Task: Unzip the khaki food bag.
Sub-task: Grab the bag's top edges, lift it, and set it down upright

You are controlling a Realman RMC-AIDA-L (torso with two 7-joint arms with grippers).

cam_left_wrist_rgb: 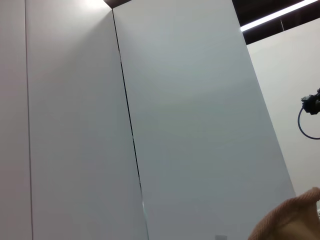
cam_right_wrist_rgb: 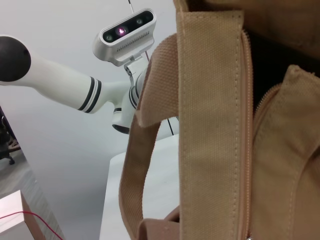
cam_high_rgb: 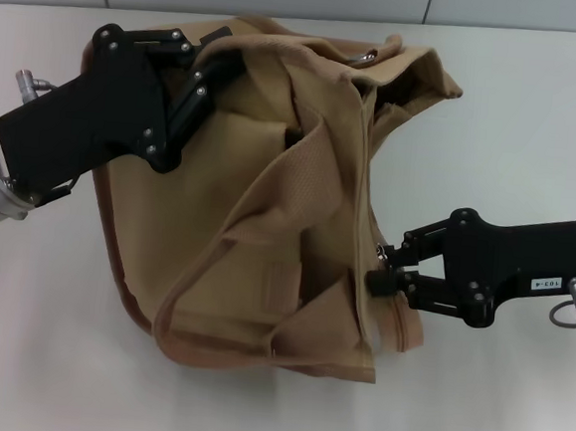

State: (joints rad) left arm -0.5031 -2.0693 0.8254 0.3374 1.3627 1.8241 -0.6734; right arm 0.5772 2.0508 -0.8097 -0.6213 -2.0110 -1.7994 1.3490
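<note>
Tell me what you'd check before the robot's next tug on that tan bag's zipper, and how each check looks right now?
1. The right gripper is at the zipper line of the khaki food bag: ok.
2. Its fingers are closed on the zipper pull: cannot tell, the pull is mostly hidden.
3. The left gripper is bracing the bag's far end: looks ok, the contact is hidden.
4. The zipper has begun to open: ok, a dark gap shows.
5. The webbing handle is off the zipper track: cannot tell.
</note>
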